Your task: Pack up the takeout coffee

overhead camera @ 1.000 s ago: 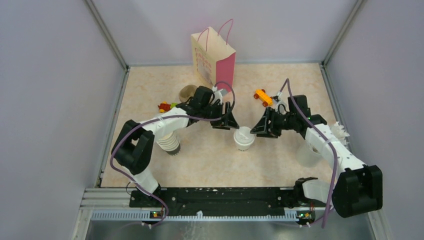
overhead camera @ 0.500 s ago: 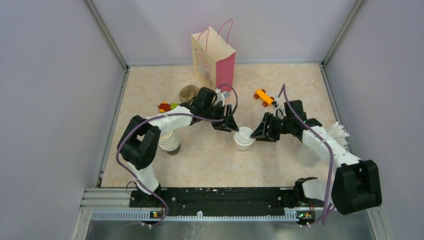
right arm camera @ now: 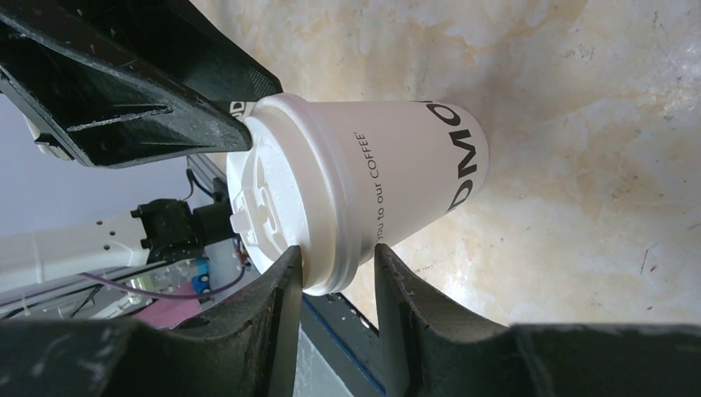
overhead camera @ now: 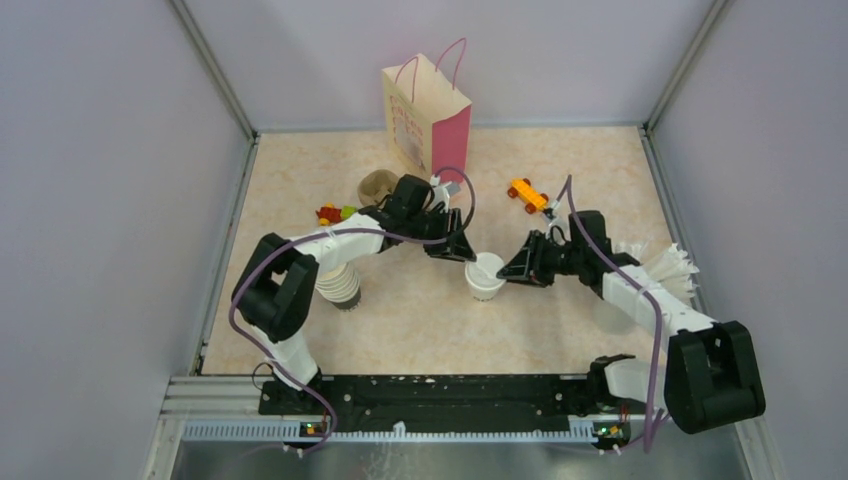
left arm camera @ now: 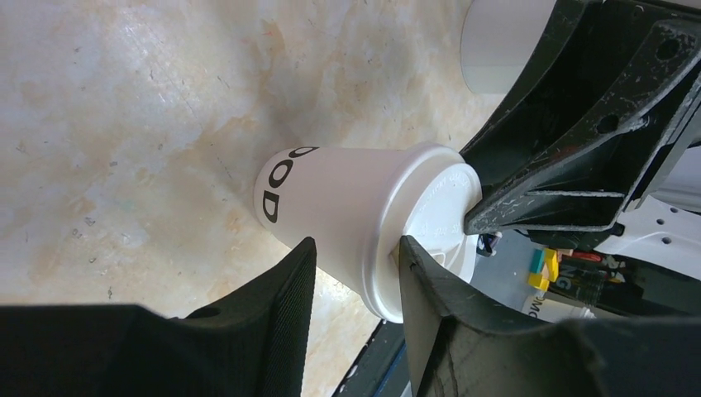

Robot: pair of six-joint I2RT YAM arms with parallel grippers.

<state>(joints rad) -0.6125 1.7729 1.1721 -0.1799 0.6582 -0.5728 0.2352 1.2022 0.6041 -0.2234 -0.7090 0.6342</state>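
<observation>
Left gripper (overhead camera: 466, 256): reaches in from 10 o'clock of the takeout coffee (overhead camera: 485, 277), tips at the lid edge. In the left wrist view its 2 fingers (left arm camera: 277, 318) are parted by a narrow gap. The rim of the lid (left arm camera: 438, 215) shows in that gap. Whether they touch the cup cannot be told; no clamp on anything shows.

Right gripper (overhead camera: 506, 272): comes in from 3 o'clock of the cup, facing the left one across the lid. In the right wrist view its 2 fingers (right arm camera: 413, 318) are also apart by a narrow gap, with the lid rim in it. Contact cannot be told.

Takeout coffee: upright on the table (overhead camera: 420, 330), near its centre, lid on. Black lettering on the wall; "to our COFFEE" reads in the right wrist view.

Around the cup:
- paper bag (overhead camera: 428, 105) at 12 o'clock, upright near the back wall, cream face, pink side
- orange toy car (overhead camera: 525, 192) at 1 o'clock, well apart
- brown cup (overhead camera: 375, 185) carrier at 10 o'clock, beyond the left arm
- red and green toy pieces (overhead camera: 333, 212) at the brown cup carrier's 8 o'clock
- stack of cups (overhead camera: 340, 285) at 9 o'clock, partly under the left arm
- white sticks (overhead camera: 668, 265) at 3 o'clock, near the right wall
</observation>
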